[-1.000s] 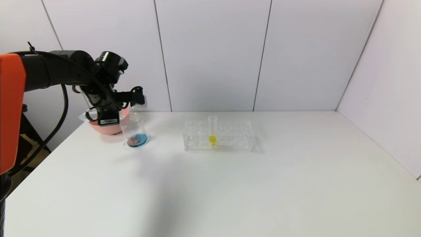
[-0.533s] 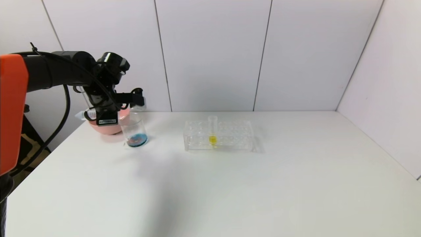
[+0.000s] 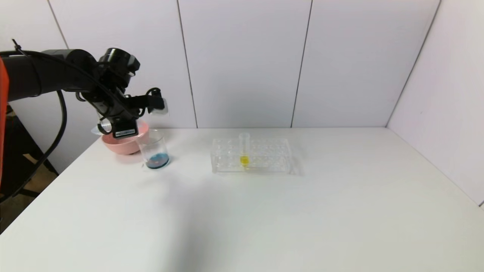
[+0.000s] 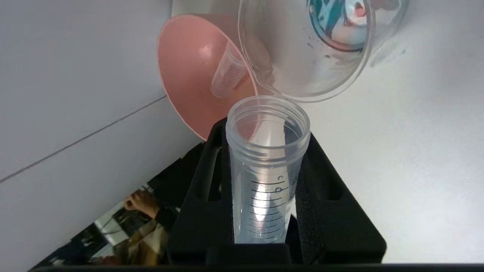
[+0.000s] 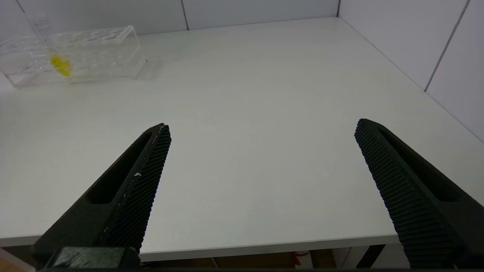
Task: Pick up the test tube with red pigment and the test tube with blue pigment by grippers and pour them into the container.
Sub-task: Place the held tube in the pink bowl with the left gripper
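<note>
Left gripper [image 4: 266, 181] clamping emptied test tube [image 4: 264, 166]

On the bench [image 3: 302, 211]: one glass beaker [image 3: 153, 149] at ten o'clock, one pink bowl [image 3: 123, 142] just beyond it, one clear rack [image 3: 251, 155] at twelve. Three tubes: one yellow tube [image 3: 244, 151] racked, one empty tube [image 4: 266, 166] gripped, one spent tube [image 4: 227, 73] in the bowl. Two grippers, left gripper [image 4: 264, 151] and right gripper [image 5: 261, 132].
</note>
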`<state>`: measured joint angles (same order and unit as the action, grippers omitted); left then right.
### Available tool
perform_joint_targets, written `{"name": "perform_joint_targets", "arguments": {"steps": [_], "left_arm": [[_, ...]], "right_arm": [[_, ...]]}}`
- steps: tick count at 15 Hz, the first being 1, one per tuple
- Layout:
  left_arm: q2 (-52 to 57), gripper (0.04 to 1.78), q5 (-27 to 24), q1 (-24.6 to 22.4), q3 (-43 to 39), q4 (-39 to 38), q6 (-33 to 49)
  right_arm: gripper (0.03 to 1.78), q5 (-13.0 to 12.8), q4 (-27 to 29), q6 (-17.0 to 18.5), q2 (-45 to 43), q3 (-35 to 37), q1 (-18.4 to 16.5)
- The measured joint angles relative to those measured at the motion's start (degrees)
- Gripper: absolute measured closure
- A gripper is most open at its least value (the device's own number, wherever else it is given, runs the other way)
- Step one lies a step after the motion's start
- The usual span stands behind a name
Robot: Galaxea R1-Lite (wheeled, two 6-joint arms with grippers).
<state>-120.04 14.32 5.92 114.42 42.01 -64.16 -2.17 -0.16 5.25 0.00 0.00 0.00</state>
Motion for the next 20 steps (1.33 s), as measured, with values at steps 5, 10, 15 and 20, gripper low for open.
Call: {"name": "perform_joint_targets", "arguments": {"steps": [5,10,15,20], "left_arm": [[2.8,1.35,-10.9,-0.6,-3.8,-9.9,26.8],[6.4,1.35,-11.1,-0.4,-22.6,-40.6,52.1],[11.9,1.35,-5.5,-0.9,-50.3,-80.1,60.6],[14.4,1.35,-2.1,-3.4,-70.9,-115.4,62.6]], "right_arm": [[0.04,0.0,0.0,0.0,0.0,0.0,0.0],[0.04,0.0,0.0,0.0,0.0,0.0,0.0],[0.04,0.0,0.0,0.0,0.0,0.0,0.0],[0.04,0.0,0.0,0.0,0.0,0.0,0.0]]}}
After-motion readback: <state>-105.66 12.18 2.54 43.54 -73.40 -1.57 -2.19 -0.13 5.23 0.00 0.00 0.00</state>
